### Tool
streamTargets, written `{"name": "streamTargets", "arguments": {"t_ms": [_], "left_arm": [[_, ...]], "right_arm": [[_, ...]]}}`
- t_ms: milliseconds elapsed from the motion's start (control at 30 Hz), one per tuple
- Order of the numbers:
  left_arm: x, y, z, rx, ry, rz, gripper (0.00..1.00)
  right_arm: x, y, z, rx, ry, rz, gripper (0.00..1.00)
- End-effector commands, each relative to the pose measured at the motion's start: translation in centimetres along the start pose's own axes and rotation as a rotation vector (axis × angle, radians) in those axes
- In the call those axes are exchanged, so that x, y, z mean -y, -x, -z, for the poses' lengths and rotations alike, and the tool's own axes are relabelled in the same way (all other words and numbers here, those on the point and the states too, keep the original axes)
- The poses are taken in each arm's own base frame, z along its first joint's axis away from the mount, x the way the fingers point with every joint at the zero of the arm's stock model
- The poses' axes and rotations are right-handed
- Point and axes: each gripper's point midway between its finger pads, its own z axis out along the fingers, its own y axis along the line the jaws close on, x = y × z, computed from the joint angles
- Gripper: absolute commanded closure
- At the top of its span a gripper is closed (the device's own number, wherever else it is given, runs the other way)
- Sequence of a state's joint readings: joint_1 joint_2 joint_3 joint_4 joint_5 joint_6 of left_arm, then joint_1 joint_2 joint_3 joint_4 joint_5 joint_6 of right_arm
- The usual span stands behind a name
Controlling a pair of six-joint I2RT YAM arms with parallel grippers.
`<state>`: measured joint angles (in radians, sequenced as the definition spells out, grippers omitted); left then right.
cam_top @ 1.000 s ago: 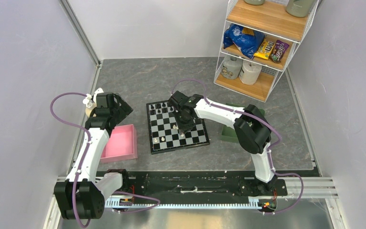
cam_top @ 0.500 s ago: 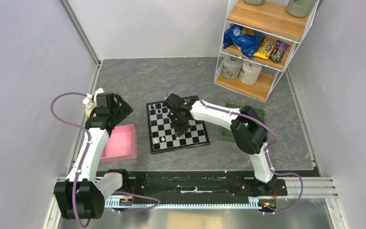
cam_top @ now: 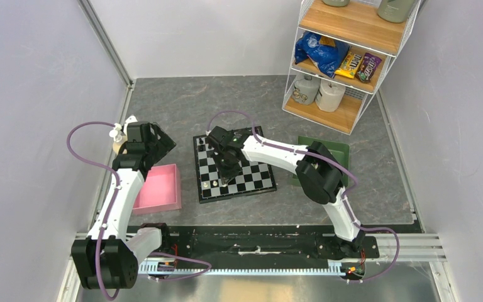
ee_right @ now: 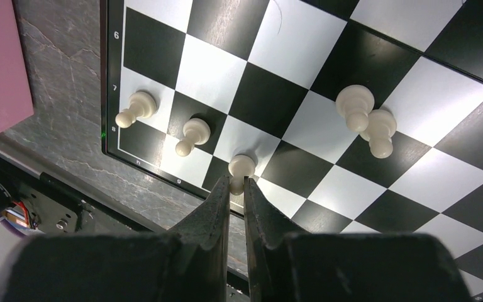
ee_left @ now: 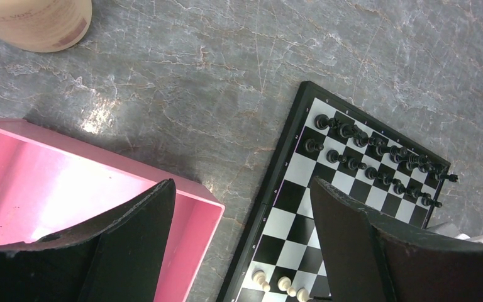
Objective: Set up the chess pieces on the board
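The right gripper, clenched on a white pawn, is carried nearer the table's left edge (placement pending); left gripper is held spread.

The right gripper pinches a white pawn by its top, right at the board edge. Two loose pawns sit to its left (each on its own square), and a touching pair sits to its right.
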<state>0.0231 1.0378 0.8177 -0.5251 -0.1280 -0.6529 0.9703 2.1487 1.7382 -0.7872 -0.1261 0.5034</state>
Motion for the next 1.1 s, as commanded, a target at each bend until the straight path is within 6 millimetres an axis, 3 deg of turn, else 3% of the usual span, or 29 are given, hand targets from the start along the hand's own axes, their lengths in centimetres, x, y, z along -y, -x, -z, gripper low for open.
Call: {"name": "streamTargets", "arguments": {"t_ms": [0, 700, 1067], "left_arm": [[0.2, 0.7, 0.1, 0.026, -0.013, -0.009, 0.15], [0.0, 0.6, 0.1, 0.029, -0.008, -0.01, 0.15], [-0.1, 0.4, 0.0, 0.024, -0.006, -0.01, 0.15]], "right_arm": [[0.4, 1.3, -0.5, 0.035, -0.031, 0.014, 0.82], [0.7, 1.7, -1.4, 0.044, -0.042, 0.006, 0.78], [0.0, 2.7, -0.7, 0.084, -0.016, 0.018, 0.73]]}}
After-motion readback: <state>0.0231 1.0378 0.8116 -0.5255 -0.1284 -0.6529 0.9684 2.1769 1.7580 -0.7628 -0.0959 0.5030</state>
